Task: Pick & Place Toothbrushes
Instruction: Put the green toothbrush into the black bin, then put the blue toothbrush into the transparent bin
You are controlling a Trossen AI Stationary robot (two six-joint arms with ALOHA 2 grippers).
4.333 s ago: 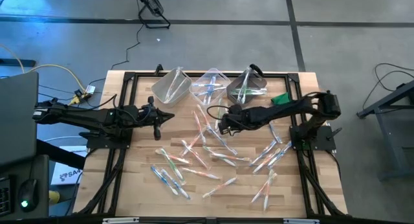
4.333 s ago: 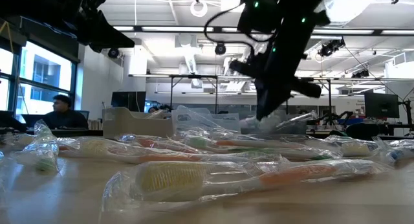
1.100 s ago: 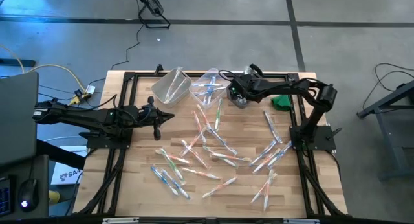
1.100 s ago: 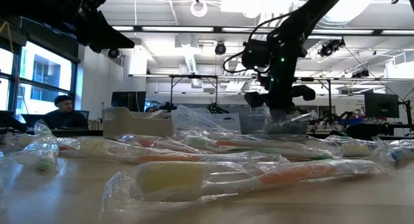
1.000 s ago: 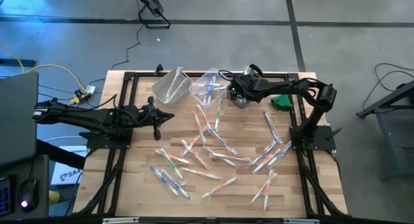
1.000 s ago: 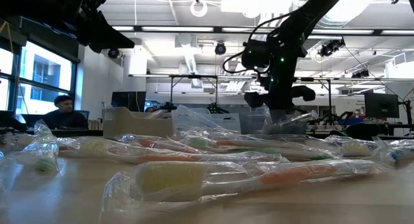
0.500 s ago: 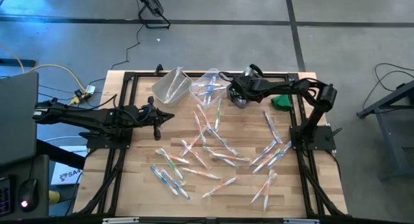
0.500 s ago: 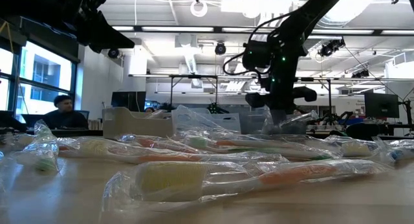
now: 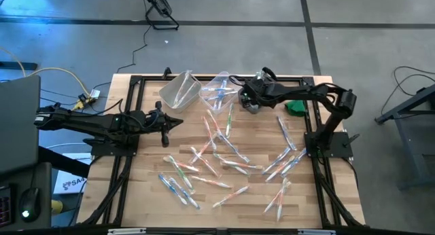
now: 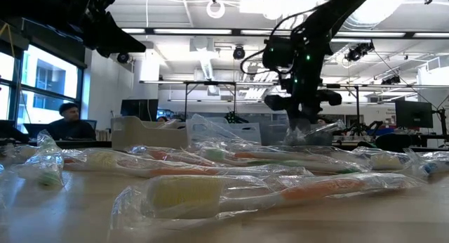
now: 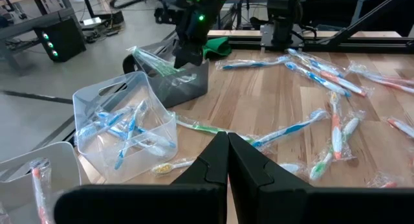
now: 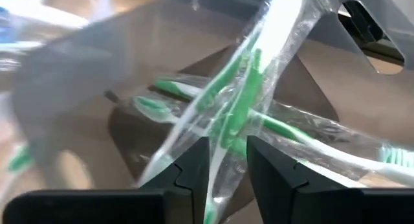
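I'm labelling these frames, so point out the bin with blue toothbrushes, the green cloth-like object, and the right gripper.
bin with blue toothbrushes (image 11: 97, 104), left wrist view, clear near wall.
green object (image 9: 296, 106), high view, its middle.
right gripper (image 12: 228, 160), right wrist view, between fingertips.

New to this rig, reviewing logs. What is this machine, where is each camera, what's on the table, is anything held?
It is a two-armed robot at a wooden table. One camera looks straight down, one sits at table-top height, and one rides on each wrist. Wrapped toothbrushes lie scattered on the table, with three plastic bins along the far edge: a clear bin, a middle bin holding blue brushes, and a grey bin holding green ones. The left gripper waits at the table's left side, shut and empty. The right gripper is over the grey bin with a wrapped green toothbrush between its parted fingers; whether it is gripped or just released, I cannot tell.
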